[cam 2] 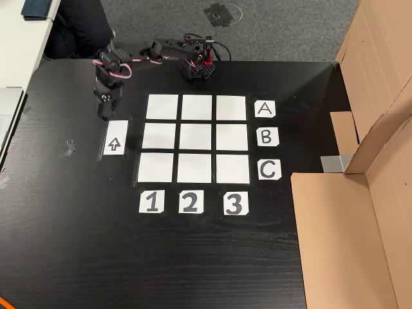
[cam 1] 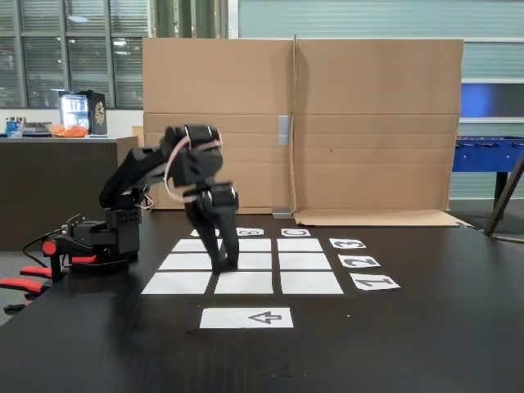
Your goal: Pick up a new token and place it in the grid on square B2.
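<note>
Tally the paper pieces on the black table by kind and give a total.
Plain white grid rectangles: 9
Letter cards A, B, C: 3
Number cards 1, 2, 3: 3
Arrow-printed sheet: 1
Total: 16

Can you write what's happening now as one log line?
gripper: beside arrow sheet, closed, whether on an object unclear | grid: nine squares bare | square B2: bare, placing not yet done

light: even, indoor — overhead | shadows: faint | glare: soft sheen on table (cam 1: 426,327) | focus: sharp
</note>
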Tool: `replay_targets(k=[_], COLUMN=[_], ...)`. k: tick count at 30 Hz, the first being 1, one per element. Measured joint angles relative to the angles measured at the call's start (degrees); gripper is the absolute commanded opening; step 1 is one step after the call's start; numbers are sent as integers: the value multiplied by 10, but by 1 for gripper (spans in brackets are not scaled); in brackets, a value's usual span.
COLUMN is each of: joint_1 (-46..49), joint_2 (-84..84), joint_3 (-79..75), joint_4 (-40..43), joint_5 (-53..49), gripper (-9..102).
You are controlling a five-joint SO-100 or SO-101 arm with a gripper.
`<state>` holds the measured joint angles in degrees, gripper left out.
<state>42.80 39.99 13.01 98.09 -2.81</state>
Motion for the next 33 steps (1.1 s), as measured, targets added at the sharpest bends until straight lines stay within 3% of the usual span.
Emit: replay_targets(k=[16,33], joint_1=[-43,-233], joint_2=[327,578], joint_3=[161,468], joint_4=[8,7], joint_5=[0,-2], gripper=[12,12])
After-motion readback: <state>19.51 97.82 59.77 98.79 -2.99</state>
